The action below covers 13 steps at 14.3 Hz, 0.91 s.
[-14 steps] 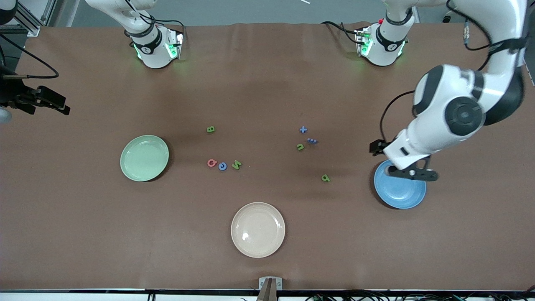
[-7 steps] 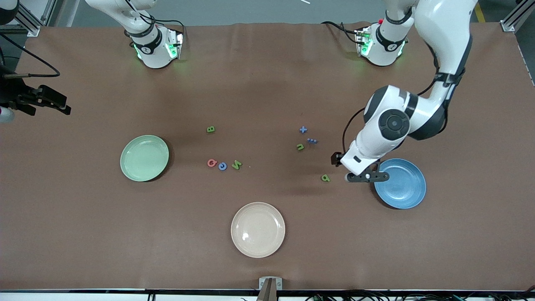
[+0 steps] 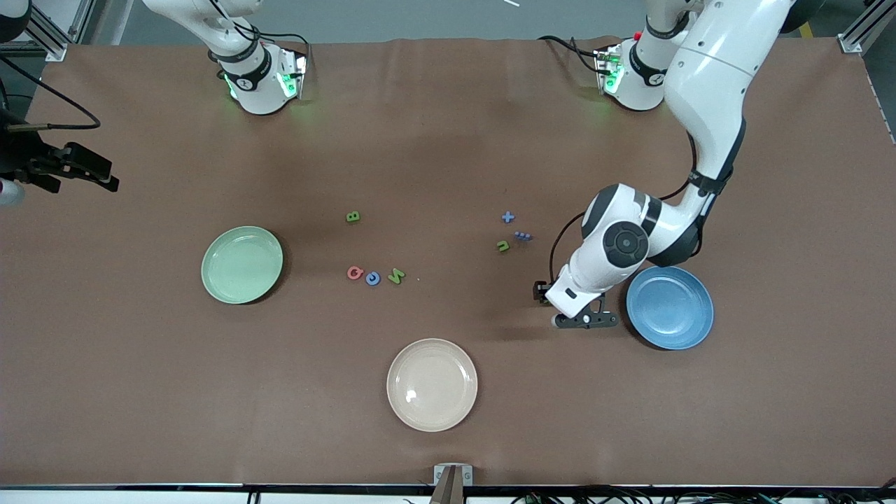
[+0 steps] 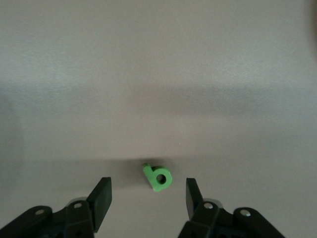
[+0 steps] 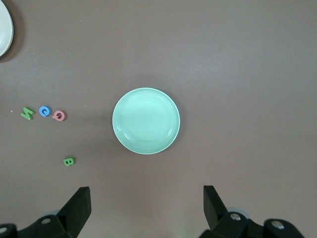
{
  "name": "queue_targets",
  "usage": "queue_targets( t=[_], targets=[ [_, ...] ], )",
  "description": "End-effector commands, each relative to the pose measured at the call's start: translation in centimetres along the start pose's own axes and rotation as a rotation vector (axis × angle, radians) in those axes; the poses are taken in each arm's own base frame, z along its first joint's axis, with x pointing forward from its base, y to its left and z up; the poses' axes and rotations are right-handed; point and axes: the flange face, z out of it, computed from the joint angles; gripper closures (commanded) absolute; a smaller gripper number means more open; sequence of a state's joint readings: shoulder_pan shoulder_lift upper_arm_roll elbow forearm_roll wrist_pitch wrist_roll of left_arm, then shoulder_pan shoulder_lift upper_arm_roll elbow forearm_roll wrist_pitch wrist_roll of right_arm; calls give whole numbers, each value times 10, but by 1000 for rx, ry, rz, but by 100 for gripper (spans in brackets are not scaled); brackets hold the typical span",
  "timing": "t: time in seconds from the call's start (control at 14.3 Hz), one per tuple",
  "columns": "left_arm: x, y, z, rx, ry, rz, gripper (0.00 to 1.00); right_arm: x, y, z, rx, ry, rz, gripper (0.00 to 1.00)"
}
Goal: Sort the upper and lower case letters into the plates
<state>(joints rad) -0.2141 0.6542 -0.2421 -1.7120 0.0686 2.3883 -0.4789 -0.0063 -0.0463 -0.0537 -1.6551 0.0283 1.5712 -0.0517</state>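
Two plates matter here: the green plate [image 3: 242, 264] toward the right arm's end of the surface [image 3: 448, 140], and the blue plate [image 3: 670, 307] toward the left arm's end, both bare of letters so far. Over the last second the left pincer [image 3: 586, 321] has swung off the blue plate and come down just beside it, over the spot where the small green lowercase letter [image 4: 158, 178] lay; in the left wrist view that letter sits on the surface between the two fingers, which stand apart on either side without touching it (they look narrower than a moment ago, so a grasp seems to be starting, not finished). Judging from this, the first pick of the sort is under way, with the blue plate close at hand for the drop. The right pincer [image 5: 146, 208] waits high over the green plate, fingers spread wide and empty. Untouched are the cream plate [image 3: 432, 384], the green B [image 3: 353, 217], the red, blue and green trio [image 3: 373, 276], and the cluster of small pieces [image 3: 513, 232].
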Motion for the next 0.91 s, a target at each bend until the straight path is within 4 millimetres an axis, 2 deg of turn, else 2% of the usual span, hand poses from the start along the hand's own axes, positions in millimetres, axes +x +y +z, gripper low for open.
queue_targets(
  t=[0.0, 0.14, 0.28, 0.42, 0.7, 0.77, 0.84],
  targets=[
    [4, 7, 17, 30, 35, -21, 33, 0, 7, -11, 15, 22, 9, 0],
    [-6, 24, 36, 52, 41, -40, 34, 7, 6, -6, 16, 21, 7, 0],
    [-6, 21, 37, 71, 49, -44, 35, 8, 6, -5, 15, 25, 1, 0],
    [-9, 22, 43, 75, 40, -64, 37, 17, 6, 8, 14, 5, -4, 0],
    [-11, 18, 49, 85, 28, -73, 42, 28, 7, 7, 7, 65, -7, 0],
    [-10, 16, 49, 88, 26, -77, 47, 32, 9, 13, 7, 57, -3, 0],
    [-9, 13, 49, 89, 25, -82, 57, 39, 9, 26, 6, 34, -4, 0]
  ],
)
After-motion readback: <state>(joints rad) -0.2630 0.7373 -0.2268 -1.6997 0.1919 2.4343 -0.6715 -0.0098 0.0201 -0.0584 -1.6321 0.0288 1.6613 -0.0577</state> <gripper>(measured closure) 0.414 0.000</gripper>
